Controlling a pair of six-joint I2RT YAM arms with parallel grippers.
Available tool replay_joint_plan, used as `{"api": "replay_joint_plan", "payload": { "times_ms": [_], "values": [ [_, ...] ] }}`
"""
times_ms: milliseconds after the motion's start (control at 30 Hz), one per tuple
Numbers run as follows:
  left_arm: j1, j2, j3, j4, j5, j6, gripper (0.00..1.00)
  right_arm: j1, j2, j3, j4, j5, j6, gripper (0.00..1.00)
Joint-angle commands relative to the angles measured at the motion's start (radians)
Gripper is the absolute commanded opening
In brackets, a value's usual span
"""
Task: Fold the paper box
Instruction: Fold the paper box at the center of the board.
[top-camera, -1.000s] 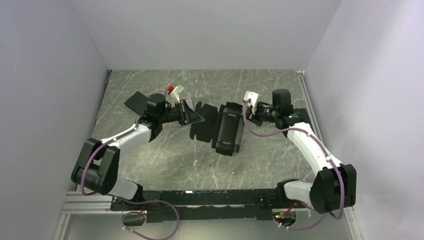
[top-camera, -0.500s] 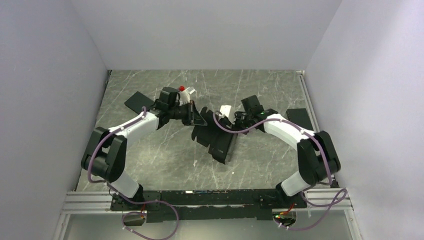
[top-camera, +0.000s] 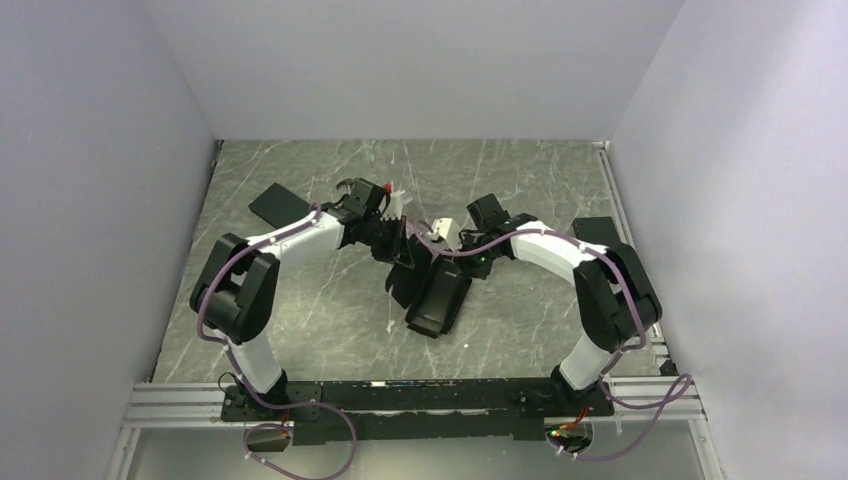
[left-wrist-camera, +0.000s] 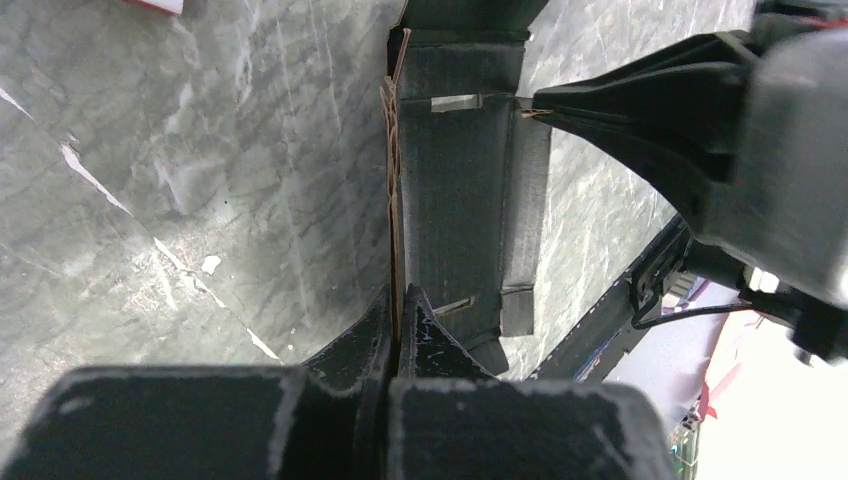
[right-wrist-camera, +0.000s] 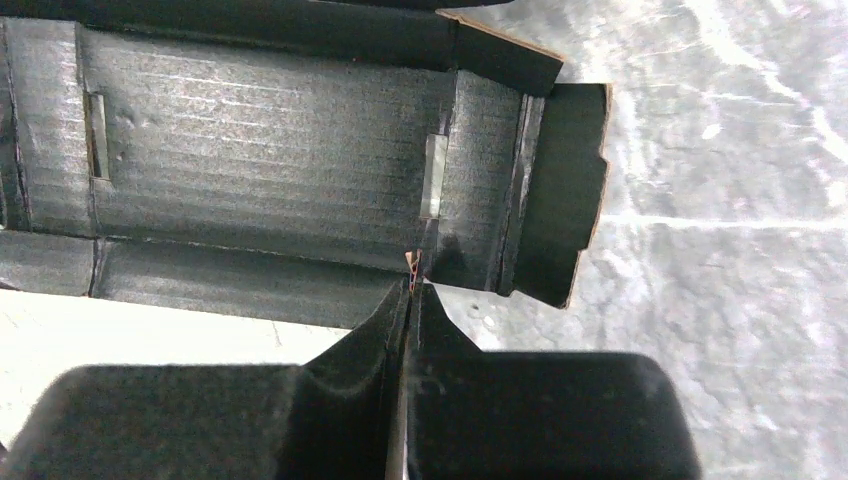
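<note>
The paper box is matte black creased cardboard lying partly folded at the table's middle, its side panels raised. My left gripper is shut on the box's left wall; in the left wrist view the gripper pinches the brown cut edge of the box. My right gripper is shut on the opposite wall near a corner. In the right wrist view the gripper clamps the wall's edge, with the box's ribbed inside and an end flap beyond. My right gripper's fingers also show in the left wrist view.
A plain black slab lies at the back left behind the left arm. Another black slab lies at the right edge behind the right arm. White walls close in three sides. The mounting rail runs along the near edge.
Both arms have lowered at the centre. The box has turned and slid toward the near edge, both grippers staying shut on its walls.
</note>
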Motion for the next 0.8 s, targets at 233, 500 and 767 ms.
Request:
{"api": "replay_joint_plan", "payload": {
  "times_ms": [233, 500, 767],
  "values": [
    [-0.055, 0.003, 0.058, -0.018, 0.011, 0.038, 0.0, -0.006, 0.09, 0.086, 0.034, -0.092, 0.195, 0.0],
    [-0.064, 0.005, 0.025, 0.044, 0.075, -0.005, 0.0, -0.021, 0.138, 0.098, 0.051, -0.201, 0.283, 0.01],
    [-0.069, 0.013, 0.035, 0.04, 0.092, -0.014, 0.0, -0.028, 0.146, 0.104, 0.049, -0.284, 0.308, 0.1]
  ]
}}
